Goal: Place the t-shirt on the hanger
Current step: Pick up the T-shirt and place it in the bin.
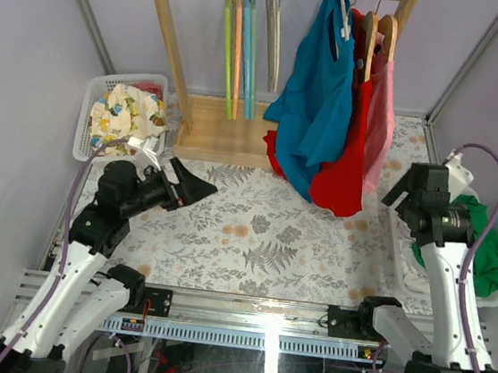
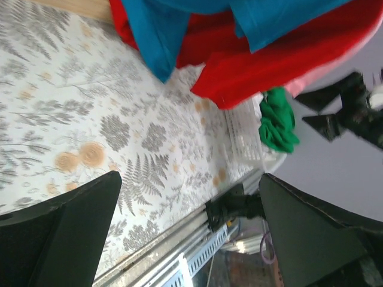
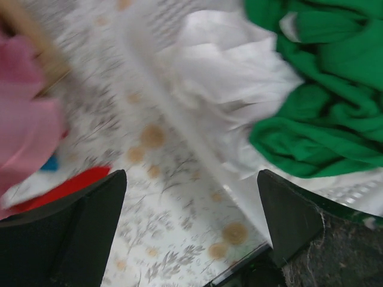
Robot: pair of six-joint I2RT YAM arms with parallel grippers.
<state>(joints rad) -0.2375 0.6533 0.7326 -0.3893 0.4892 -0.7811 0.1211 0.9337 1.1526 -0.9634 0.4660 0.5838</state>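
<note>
The green t-shirt (image 1: pixel 486 251) lies crumpled in a white basket (image 1: pixel 403 258) at the table's right edge. It also shows in the left wrist view (image 2: pixel 278 122) and in the right wrist view (image 3: pixel 317 89). The pale beige hanger (image 1: pixel 271 38) hangs bare on the wooden rack, right of the green, orange and blue hangers. My right gripper (image 1: pixel 398 196) (image 3: pixel 191 179) is open and empty above the basket's left rim, beside the t-shirt. My left gripper (image 1: pixel 197 185) (image 2: pixel 190 185) is open and empty over the table's left part, pointing right.
The wooden rack (image 1: pixel 223 134) stands at the back. A blue garment (image 1: pixel 319 86), a red garment (image 1: pixel 346 162) and a pink garment (image 1: pixel 381 120) hang on it, reaching down to the table. A white basket with patterned cloth (image 1: pixel 126 117) stands at the back left.
</note>
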